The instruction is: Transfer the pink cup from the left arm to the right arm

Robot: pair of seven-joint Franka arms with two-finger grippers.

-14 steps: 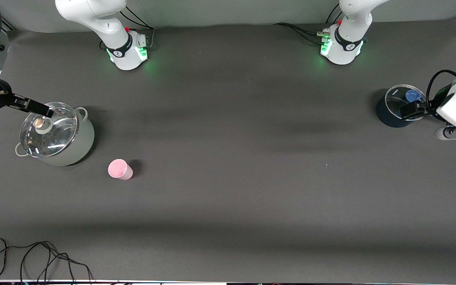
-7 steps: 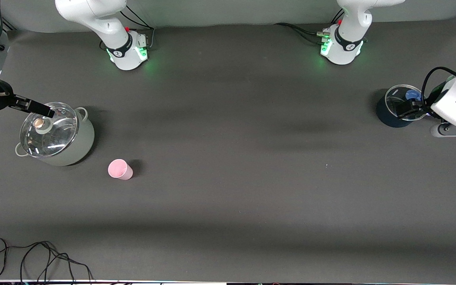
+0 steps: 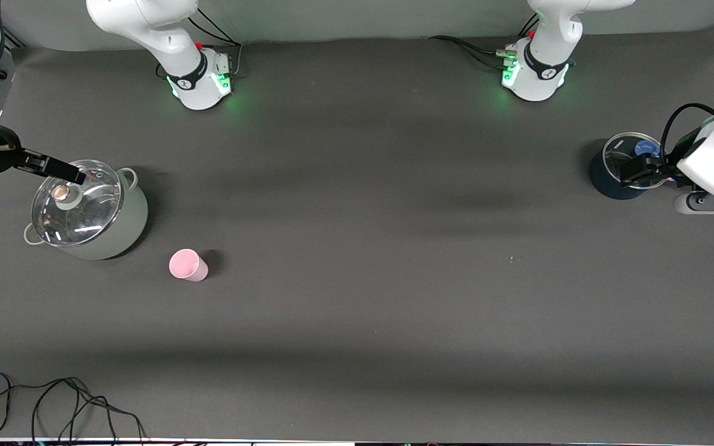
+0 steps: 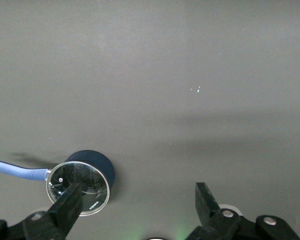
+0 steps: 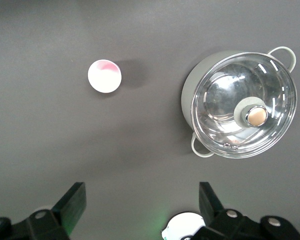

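Note:
The pink cup stands upright on the dark table, mouth up, toward the right arm's end; it also shows in the right wrist view. My right gripper hangs open and empty over the grey pot's lid, apart from the cup; its fingers frame bare table in the right wrist view. My left gripper hangs open and empty over the dark blue saucepan at the left arm's end; in the left wrist view nothing lies between its fingers.
A grey pot with a glass lid stands beside the cup, a little farther from the camera. A dark blue saucepan with a glass lid and a blue handle sits at the left arm's end. A black cable lies at the table's near corner.
The left gripper has shifted a little over the blue saucepan, toward the table's middle. The right gripper and the pink cup have not moved.

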